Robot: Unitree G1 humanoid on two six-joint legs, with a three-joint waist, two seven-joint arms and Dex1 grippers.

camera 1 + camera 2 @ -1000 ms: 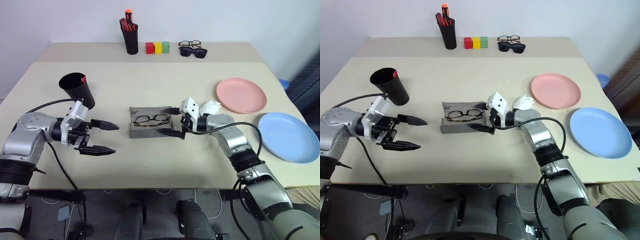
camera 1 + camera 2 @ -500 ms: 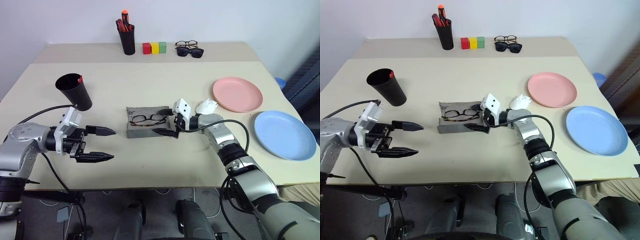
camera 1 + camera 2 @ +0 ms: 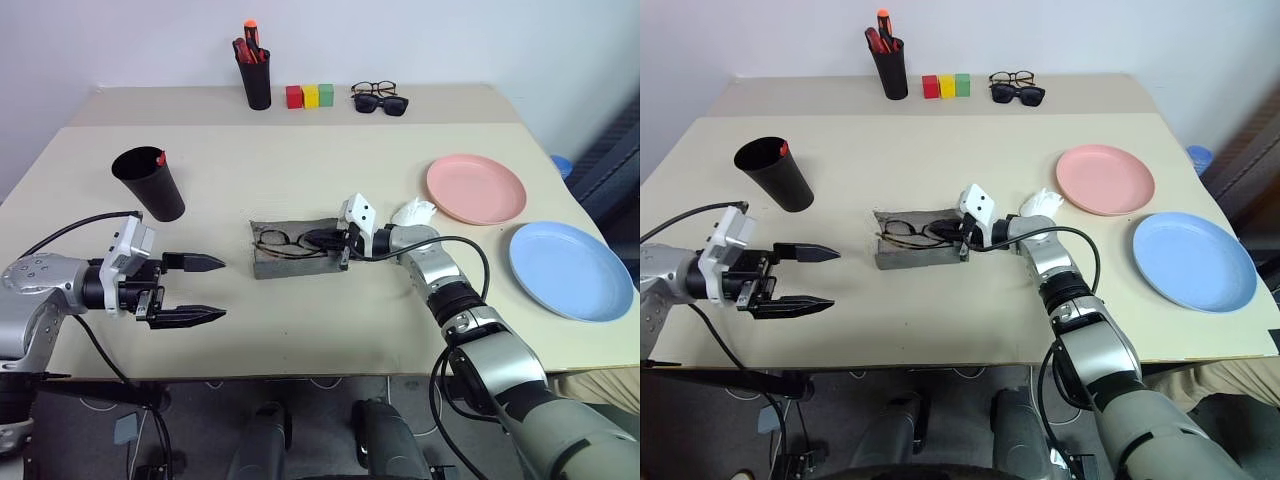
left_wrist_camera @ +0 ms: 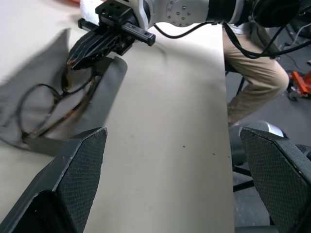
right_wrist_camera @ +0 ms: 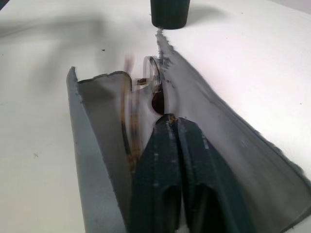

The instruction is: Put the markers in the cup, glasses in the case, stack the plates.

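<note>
The grey case [image 3: 290, 262] lies open at mid-table with the dark tortoiseshell glasses [image 3: 274, 240] inside. My right gripper [image 3: 322, 240] is shut, reaching into the case from the right, its tip against the glasses' right end; part of their frame is pinched between its fingers [image 5: 160, 160]. My left gripper [image 3: 218, 289] hangs open left of the case, well apart from it. The black cup [image 3: 150, 184] stands at the left with a red marker end [image 3: 161, 157] showing at its rim. The pink plate [image 3: 476, 189] and the blue plate [image 3: 570, 271] lie side by side at the right.
At the back stand a black pen pot [image 3: 256, 78] of red markers, three coloured blocks [image 3: 316, 96], and dark sunglasses with a second pair of spectacles [image 3: 381, 98]. A crumpled white cloth [image 3: 414, 211] lies beside my right forearm, near the pink plate.
My right gripper has shut and pushed further left into the case onto the glasses. The left gripper has drawn back slightly, still open.
</note>
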